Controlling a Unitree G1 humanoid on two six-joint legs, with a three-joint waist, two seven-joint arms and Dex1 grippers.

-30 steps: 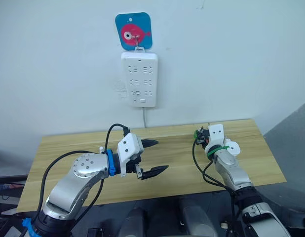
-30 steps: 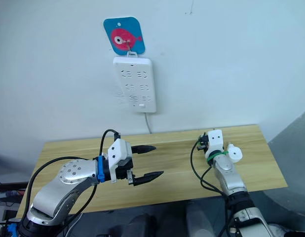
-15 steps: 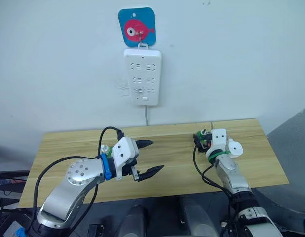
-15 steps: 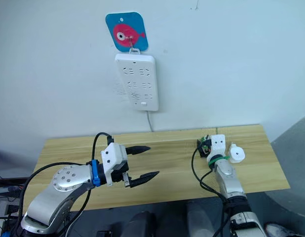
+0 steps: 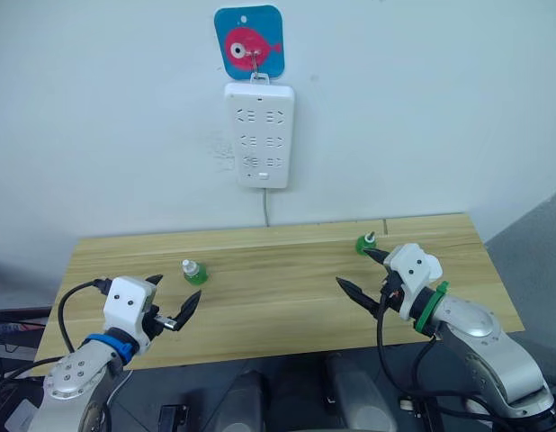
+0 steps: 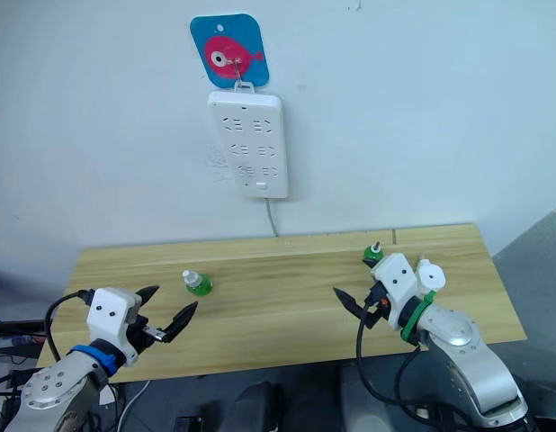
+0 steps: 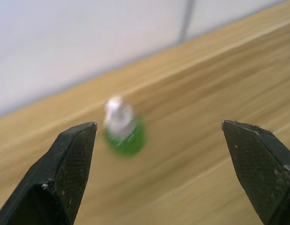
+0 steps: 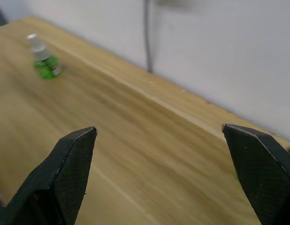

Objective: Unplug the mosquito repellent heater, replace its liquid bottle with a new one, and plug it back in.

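Observation:
The capped new bottle (image 5: 194,273) stands on the left part of the wooden table (image 5: 287,310). In the left wrist view the same bottle (image 7: 124,130) sits ahead, between my left gripper's spread fingers. My left gripper (image 5: 174,293) hovers open and empty just in front of it. The bare-necked liquid bottle (image 5: 365,243) stands at the back right. My right gripper (image 5: 353,266) is open and empty, a short way in front of that bottle. The white mosquito repellent heater (image 6: 429,274) lies on the table just behind my right wrist, unplugged.
A long white power strip (image 5: 258,135) hangs on the wall under a blue fish hook plate (image 5: 250,41), its cable (image 5: 265,209) dropping behind the table. The table's middle lies between my two grippers.
My right gripper opened, left the bare-necked bottle standing at the back right and drew back. My left arm pulled back to the left front, uncovering the capped bottle.

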